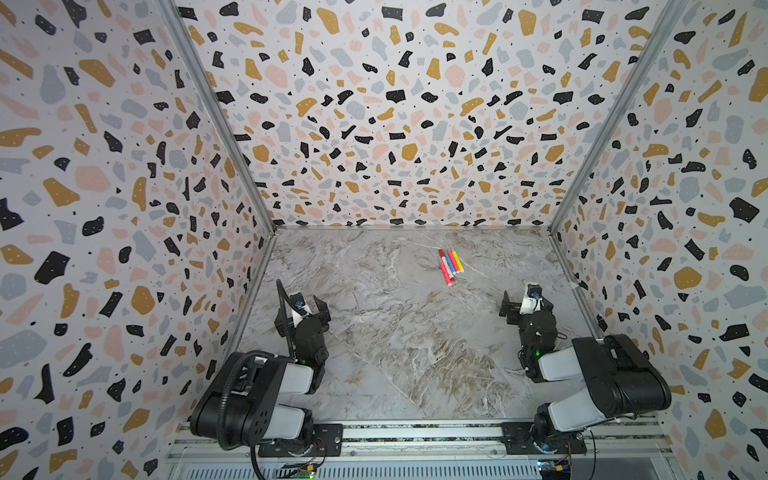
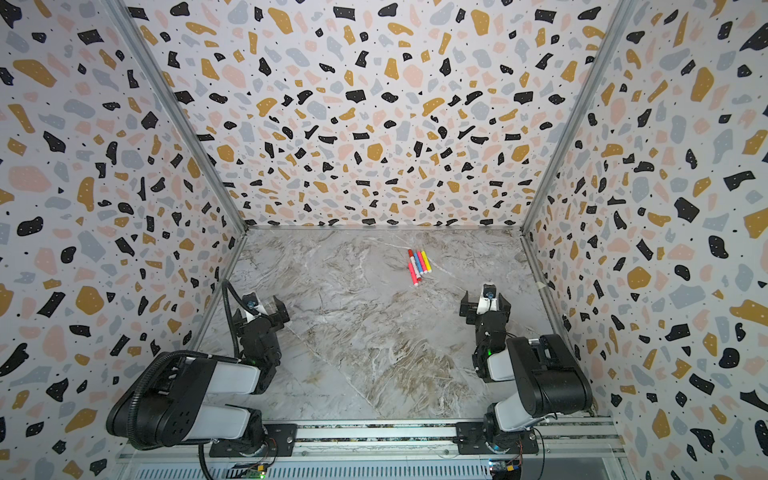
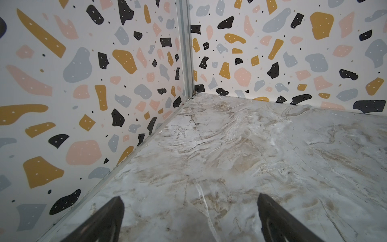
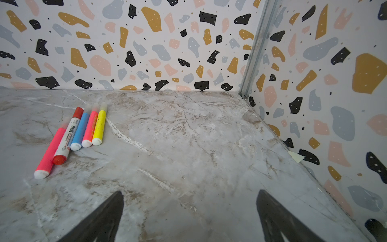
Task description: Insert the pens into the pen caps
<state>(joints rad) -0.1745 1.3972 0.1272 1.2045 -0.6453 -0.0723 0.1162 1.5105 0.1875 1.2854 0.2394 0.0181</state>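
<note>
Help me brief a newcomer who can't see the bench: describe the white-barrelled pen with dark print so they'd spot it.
On the grey marble-patterned tabletop, look toward the far side, just right of the middle, where five slim marker pens lie side by side. The white-barrelled pen lies between the longer pink pen and the blue pen. Unlike its solid-coloured neighbours, it has a white printed barrel with red ends.

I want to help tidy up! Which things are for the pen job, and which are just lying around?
For the job: yellow pen, blue pen, two pink pens, white pen, its red cap.
Just lying about: pale paper scrap by the wall.
</note>
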